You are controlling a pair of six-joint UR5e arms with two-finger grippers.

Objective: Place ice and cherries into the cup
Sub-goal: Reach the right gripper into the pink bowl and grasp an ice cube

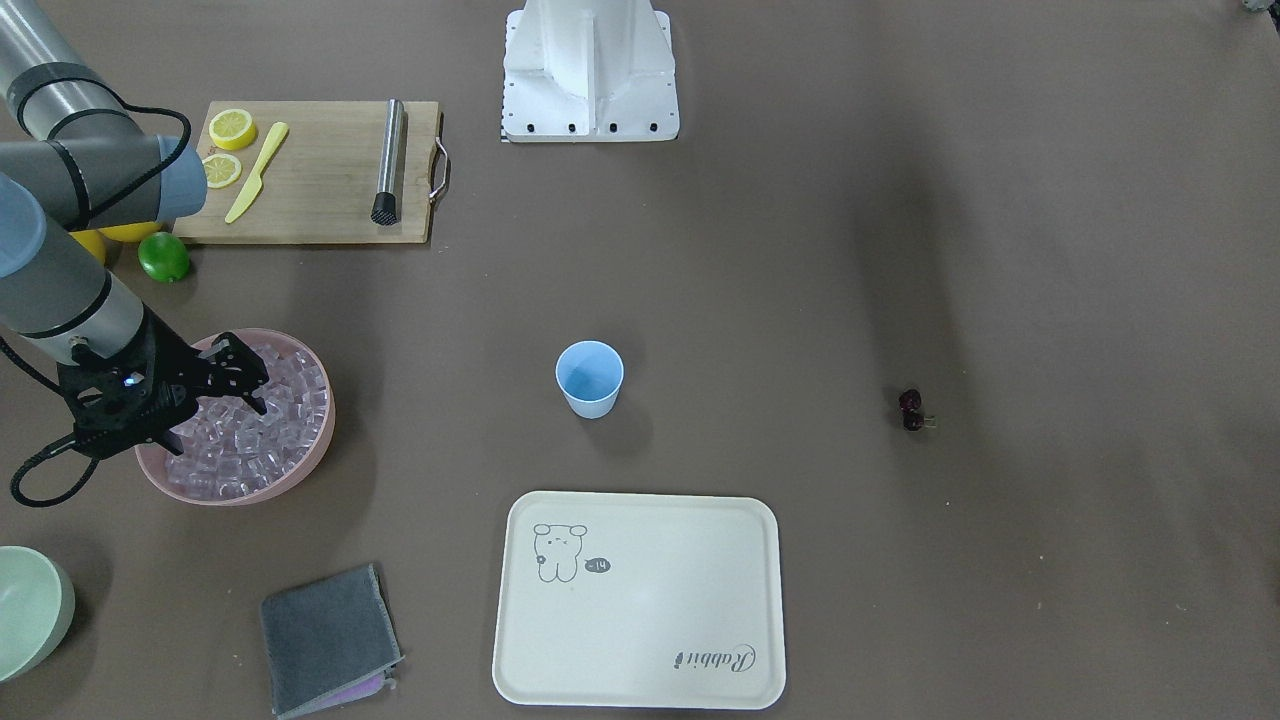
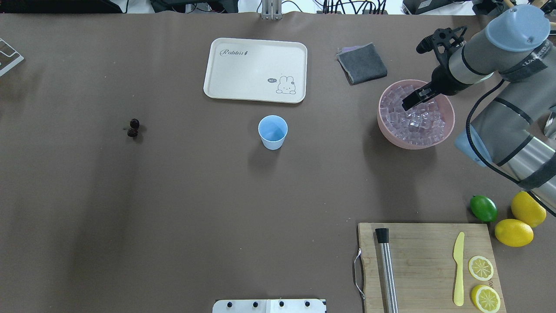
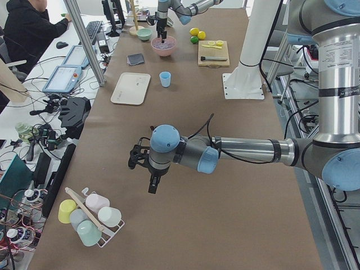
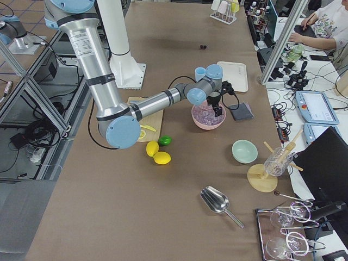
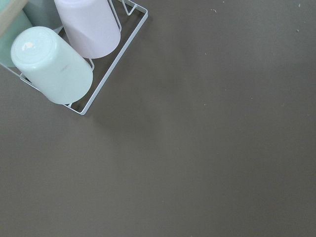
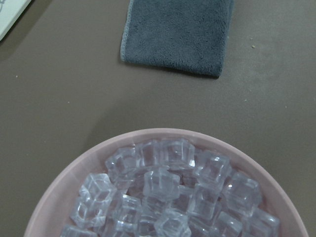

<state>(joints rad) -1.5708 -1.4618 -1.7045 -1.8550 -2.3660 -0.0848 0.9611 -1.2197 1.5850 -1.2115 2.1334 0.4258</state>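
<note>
**Right gripper over the ice, cup away toward mid-table**

Seen from overhead, the cherries (image 2: 133,128) lie far left. The blue cup (image 2: 273,131) stands upright mid-table, and the ice (image 2: 415,119) fills the pink bowl (image 2: 408,145) at right. The right gripper (image 2: 412,99) hangs tilted just above the ice, jaws seemingly apart and empty. The left gripper (image 3: 149,179) hovers well away, and I cannot tell whether it is parted or closed.

Left gripper (image 3: 152,183): seen only in the left side view, so the spread of its fingers cannot be told.
Pink bowl (image 1: 322,450): one side of the rim and some ice (image 1: 290,400) are hidden under the right gripper (image 1: 260,392).
Green bowl (image 1: 25,610): cut by the picture's left edge.
Lemons (image 1: 125,234): mostly behind the right arm.
Cherries (image 2: 133,128): stems too small to make out.
Lilac mug (image 5: 89,24): cut by the top edge.
</note>
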